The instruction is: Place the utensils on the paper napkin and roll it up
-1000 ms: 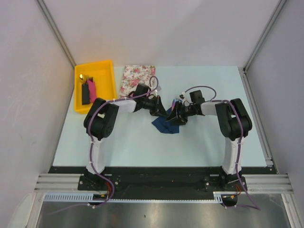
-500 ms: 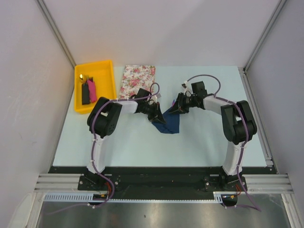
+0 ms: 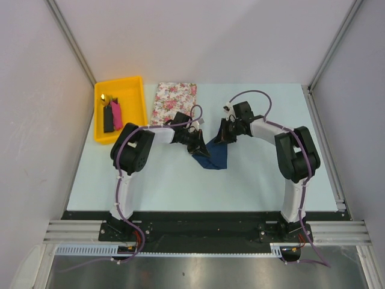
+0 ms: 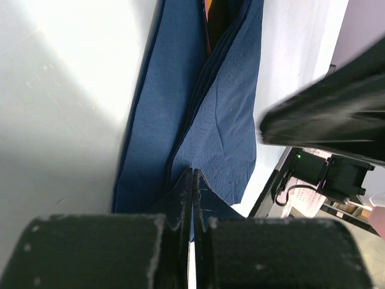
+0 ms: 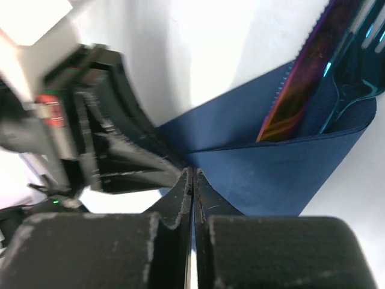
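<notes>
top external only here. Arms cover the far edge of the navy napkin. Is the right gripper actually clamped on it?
Observer: No. In the right wrist view the right gripper is shut, with its tips empty above the paper napkin where one layer is folded over.
Operator: Utensils in there? I see none from above.
Observer: They are. The right wrist view shows the utensils lying side by side inside the fold with their ends poking out. One is purple-orange with a serrated edge and the other is blue.
</notes>
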Robot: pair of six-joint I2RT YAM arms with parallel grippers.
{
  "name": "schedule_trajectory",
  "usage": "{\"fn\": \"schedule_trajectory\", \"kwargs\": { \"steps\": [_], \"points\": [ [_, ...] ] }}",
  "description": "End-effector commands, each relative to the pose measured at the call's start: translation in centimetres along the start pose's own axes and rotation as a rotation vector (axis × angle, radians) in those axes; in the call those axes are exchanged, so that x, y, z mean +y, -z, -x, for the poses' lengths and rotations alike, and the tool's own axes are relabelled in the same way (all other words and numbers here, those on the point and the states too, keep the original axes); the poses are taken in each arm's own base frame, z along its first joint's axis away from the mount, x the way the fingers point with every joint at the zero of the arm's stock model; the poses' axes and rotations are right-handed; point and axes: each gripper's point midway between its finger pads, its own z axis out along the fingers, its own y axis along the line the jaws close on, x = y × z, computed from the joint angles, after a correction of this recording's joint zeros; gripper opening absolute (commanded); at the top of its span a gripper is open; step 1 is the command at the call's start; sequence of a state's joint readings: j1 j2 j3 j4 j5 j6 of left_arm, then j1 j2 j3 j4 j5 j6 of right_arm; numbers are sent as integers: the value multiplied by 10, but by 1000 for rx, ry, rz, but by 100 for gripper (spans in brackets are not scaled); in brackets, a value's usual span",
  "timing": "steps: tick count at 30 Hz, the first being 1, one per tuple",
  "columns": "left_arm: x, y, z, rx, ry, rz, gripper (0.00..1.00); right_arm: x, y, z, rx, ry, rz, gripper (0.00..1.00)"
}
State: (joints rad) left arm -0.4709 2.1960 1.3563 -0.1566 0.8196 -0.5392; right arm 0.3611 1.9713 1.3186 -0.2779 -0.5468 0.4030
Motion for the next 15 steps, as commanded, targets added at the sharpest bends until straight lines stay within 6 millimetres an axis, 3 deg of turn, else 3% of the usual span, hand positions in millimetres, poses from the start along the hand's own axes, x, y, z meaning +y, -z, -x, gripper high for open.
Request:
{"fn": "schedule_trajectory", "kwargs": {
  "steps": [1,6,10,13,15],
  "points": [
    [15,0,1,-12,-26,81,0,-13,-10,1,0,43,-68,0],
    [18,2,1,-22,-19,88,0,-37,-21,-10,32,45,-138,0],
    [17,3,2,-27,-16,84,0,-45,-28,-15,50,60,-157,0],
    [4,9,10,-59,-57,53,1,-53,-33,-21,66,59,-171,0],
    [-7,13,20,-97,-108,31,6,-57,-34,-26,79,55,-177,0]
  ]
}}
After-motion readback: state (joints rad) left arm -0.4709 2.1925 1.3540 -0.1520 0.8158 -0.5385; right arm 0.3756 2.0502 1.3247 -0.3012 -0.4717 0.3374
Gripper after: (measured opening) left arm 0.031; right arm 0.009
